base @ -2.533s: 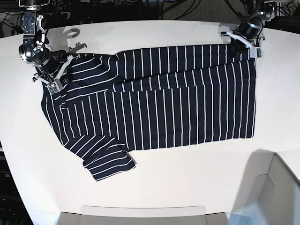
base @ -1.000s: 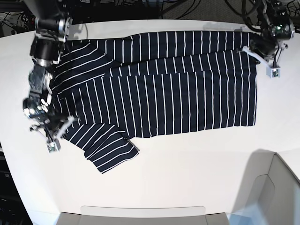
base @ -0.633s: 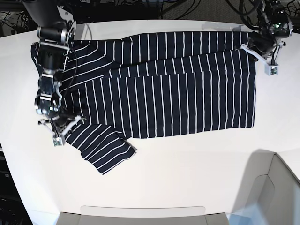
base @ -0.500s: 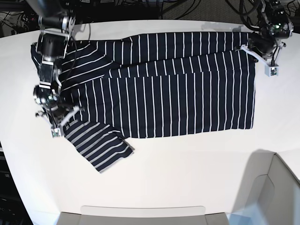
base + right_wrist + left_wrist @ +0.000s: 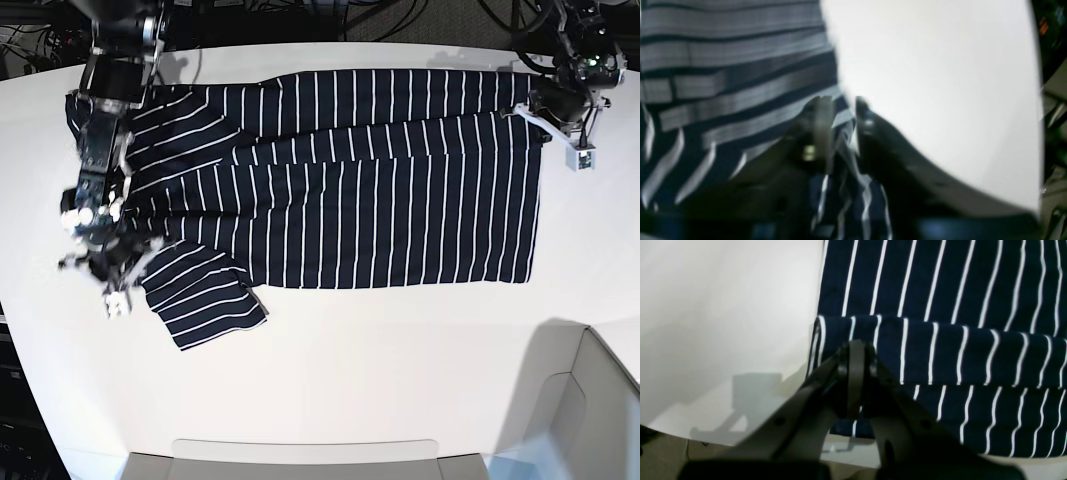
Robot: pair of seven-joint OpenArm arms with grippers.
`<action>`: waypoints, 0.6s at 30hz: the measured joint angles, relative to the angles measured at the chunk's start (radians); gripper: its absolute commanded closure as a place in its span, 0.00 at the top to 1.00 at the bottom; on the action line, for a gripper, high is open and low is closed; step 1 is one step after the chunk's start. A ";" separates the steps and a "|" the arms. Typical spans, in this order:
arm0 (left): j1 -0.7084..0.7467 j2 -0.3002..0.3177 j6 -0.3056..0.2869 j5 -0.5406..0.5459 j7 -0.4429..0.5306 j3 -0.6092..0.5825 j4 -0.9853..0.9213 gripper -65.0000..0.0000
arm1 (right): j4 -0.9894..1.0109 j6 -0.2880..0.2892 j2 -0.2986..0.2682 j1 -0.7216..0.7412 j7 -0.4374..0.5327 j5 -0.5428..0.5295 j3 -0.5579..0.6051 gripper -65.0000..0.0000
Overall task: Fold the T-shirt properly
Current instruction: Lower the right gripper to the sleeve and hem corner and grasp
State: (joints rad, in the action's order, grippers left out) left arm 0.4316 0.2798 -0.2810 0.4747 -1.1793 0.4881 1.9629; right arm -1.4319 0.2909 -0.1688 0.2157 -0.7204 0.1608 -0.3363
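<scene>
In the base view, the T-shirt (image 5: 340,180) lies spread across the white table (image 5: 400,360), its body running from 9 to 3 o'clock, one sleeve jutting toward 7 o'clock. The left end effector (image 5: 545,112) sits on the shirt's corner at 2 o'clock; the right end effector (image 5: 112,268) sits at the sleeve's edge near 8 o'clock. Neither pair of jaws is legible from here.

The left wrist view shows what the base view hides: the left end effector (image 5: 857,373) is clenched, its tips pressed together on a folded ridge of the T-shirt (image 5: 940,350), with a flatter layer of striped cloth beyond, toward 12 o'clock, and bare table (image 5: 723,323) toward 9 o'clock.

The right wrist view is blurred. The right end effector (image 5: 843,126) has its tips parted a little, and striped cloth of the T-shirt (image 5: 723,83) appears to run between them, though whether it is pinched or merely lying there cannot be told. The table (image 5: 940,100) fills the 3 o'clock side.
</scene>
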 measured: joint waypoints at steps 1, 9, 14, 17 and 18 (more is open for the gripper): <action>0.001 0.000 0.000 0.000 0.000 0.000 0.000 0.00 | 0.006 0.000 -0.003 0.027 0.001 0.000 0.000 0.38; 0.001 0.000 0.000 -0.001 0.000 -0.002 -0.002 0.00 | 0.369 0.164 -0.027 0.320 0.033 0.004 -0.001 0.51; -0.002 -0.012 0.000 -0.001 0.002 -0.002 -0.002 0.00 | 0.787 0.152 -0.090 0.501 0.282 0.011 -0.008 0.51; 0.001 -0.027 0.000 0.000 0.001 -0.002 -0.002 0.00 | 0.991 0.152 -0.103 0.556 0.355 0.021 -0.008 0.51; 0.001 -0.028 0.000 0.000 -0.001 -0.002 -0.002 0.00 | 1.043 0.152 -0.106 0.570 0.371 0.019 -0.007 0.51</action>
State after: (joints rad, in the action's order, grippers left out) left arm 0.4328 0.2516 -0.2806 0.4747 -1.1801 0.4866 1.9614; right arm -0.3885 0.4427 -0.2745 0.7856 -0.3496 0.1802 -0.3435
